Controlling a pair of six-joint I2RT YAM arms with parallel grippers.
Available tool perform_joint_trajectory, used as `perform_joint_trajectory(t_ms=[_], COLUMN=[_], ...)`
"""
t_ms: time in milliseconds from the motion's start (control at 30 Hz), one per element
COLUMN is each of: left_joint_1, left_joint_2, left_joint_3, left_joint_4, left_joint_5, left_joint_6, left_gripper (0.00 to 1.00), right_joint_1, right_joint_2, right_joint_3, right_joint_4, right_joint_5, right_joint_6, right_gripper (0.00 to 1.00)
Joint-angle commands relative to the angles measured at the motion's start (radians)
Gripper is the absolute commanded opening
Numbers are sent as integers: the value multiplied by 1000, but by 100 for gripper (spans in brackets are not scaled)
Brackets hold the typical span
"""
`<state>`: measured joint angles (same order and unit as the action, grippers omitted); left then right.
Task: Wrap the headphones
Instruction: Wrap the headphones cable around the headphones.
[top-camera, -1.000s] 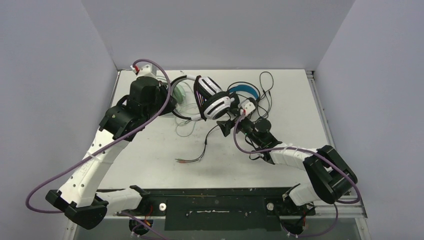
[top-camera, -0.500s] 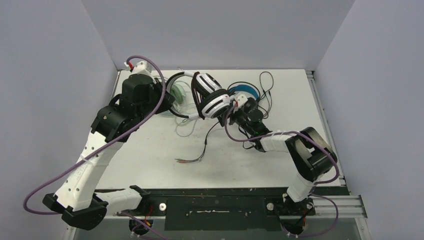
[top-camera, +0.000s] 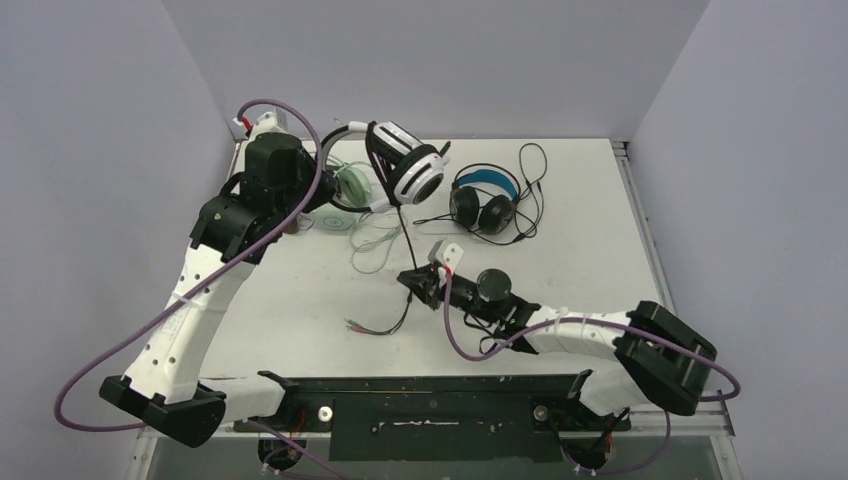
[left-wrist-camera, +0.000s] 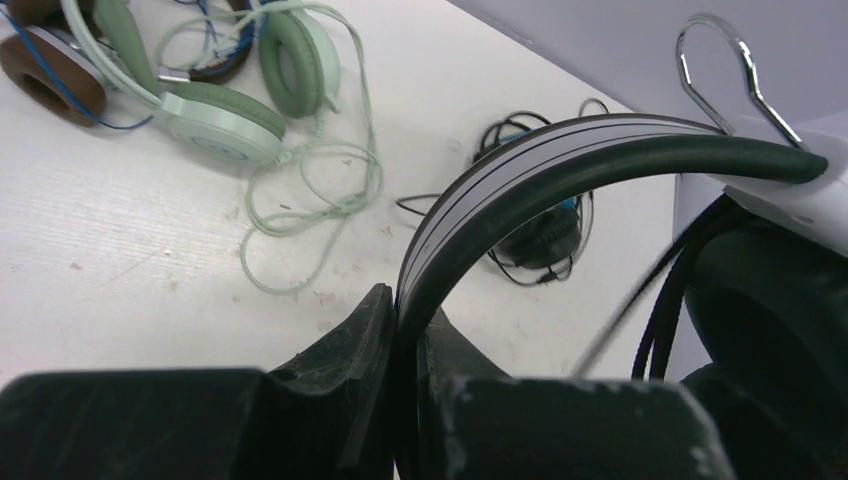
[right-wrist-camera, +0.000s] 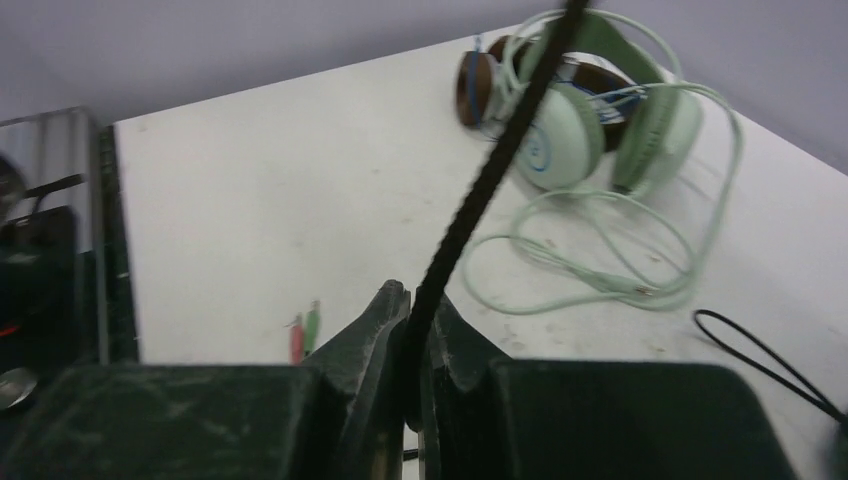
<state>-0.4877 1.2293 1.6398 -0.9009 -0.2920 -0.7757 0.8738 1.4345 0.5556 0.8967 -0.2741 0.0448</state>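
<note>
L gripper (left-wrist-camera: 405, 330): shut on the headband of the white headset; jaws pinch the band edge-on; far-left part of the tabletop, up off the surface
R gripper (right-wrist-camera: 415, 320): shut on the black braided cord; cord pinched betw. both fingers; well above the middle of the tabletop, a bit toward the near edge
white headset (top-camera: 405, 170): white w/ black stripes; held clear of the tabletop (top-camera: 580, 230) near the far edge, left of centre; earcups hang to the right of the L gripper; band arches up and right in the L wrist view
black braided cord (top-camera: 404, 235): drops from the white headset's earcup almost straight down to the R gripper; past the jaws it curls on toward the near edge
plug ends (top-camera: 355, 324): red and green tips; lie on the tabletop left of the R gripper, toward the near edge; not gripped
mint headset (top-camera: 350, 185): flat on the tabletop by the far-left corner, under the lifted white one; its pale cord lies in loose loops beside it toward the centre
brown headset (right-wrist-camera: 480, 85): touching the mint one on its far-left-corner side; mostly hidden in the top view
black headset w/ blue band (top-camera: 482, 195): on the tabletop near the far edge, about mid-width; thin black cord looped loose around it; apart from both grippers
</note>
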Motion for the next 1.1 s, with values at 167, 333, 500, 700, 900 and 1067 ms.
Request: perform_joint_trajectory(t_ms=[167,333,500,700,900,1067], left_joint_1=[161,172,142,-61,-136,-150], left_joint_2=[20,14,-44,-19,-34,-53], left_joint_3=[-78,-184,-381,-507,-603,-637], left_joint_4=[256,333,475,548,627,644], left_joint_5=[-95,-131,-220,-598,-593,-560], left_joint_6=[-8,108,270,511,646,746], left_gripper=[0,0,0,0,0,0], right_joint_1=[212,236,232,201,83,32], right_joint_2=[-289,-311,-236,-148,-76,-77], right_joint_3=[-38,104,341,517,610,606], right_joint_4=[-269,-501,-786,-925,-987,-989], right_joint_5=[124,96,181,244,255,310], right_joint_6=[19,-5,-58,-125,-128,-147], right_gripper=[0,2,3,6,5,15])
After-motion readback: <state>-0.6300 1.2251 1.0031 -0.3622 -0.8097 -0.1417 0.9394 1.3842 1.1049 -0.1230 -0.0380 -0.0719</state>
